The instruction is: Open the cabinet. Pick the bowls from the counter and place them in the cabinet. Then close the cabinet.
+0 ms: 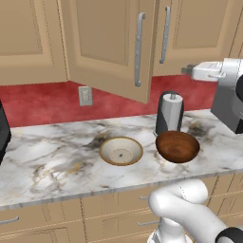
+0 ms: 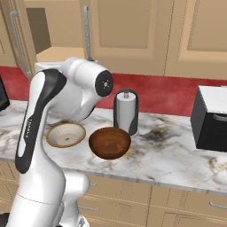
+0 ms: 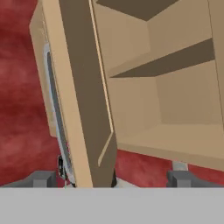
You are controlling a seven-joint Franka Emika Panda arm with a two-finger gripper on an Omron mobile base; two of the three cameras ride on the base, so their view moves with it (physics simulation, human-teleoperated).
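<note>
Nearest the cameras, the robot's white arm with dark joints [image 2: 42,133] rises from its base in front of tan drawer fronts with horizontal handles [image 1: 114,209]. Above those drawers runs the long white-grey marble counter with dark and golden veining [image 1: 52,161]. On it sit the two shallow round bowls, side by side and apart: the cream-white bowl with a tan rim [image 1: 121,151] lies to the left, and the dark reddish-brown wooden bowl [image 1: 177,146] lies to the right, tipped a little. Just behind the wooden bowl stands a white paper towel roll on a black holder with a small knob on top [image 1: 169,113], upright. At the far right of the counter in the right base view is a black and white boxy appliance [image 2: 212,119].

Behind the counter a red wall strip [image 1: 42,102] carries a pale socket plate [image 1: 85,95]. Above it hangs the light tan wooden wall cabinet [image 1: 167,33]. Its left door [image 1: 107,42], with a long vertical silver bar handle [image 1: 138,50], is swung out over the counter; the right door appears closed. In the hand view the door's edge stands close, and beyond it the cabinet's inside shows a bare shelf [image 3: 170,61] and floor. The two-finger gripper [image 3: 112,178] is spread wide with its tips short of the door, gripping nothing.
</note>
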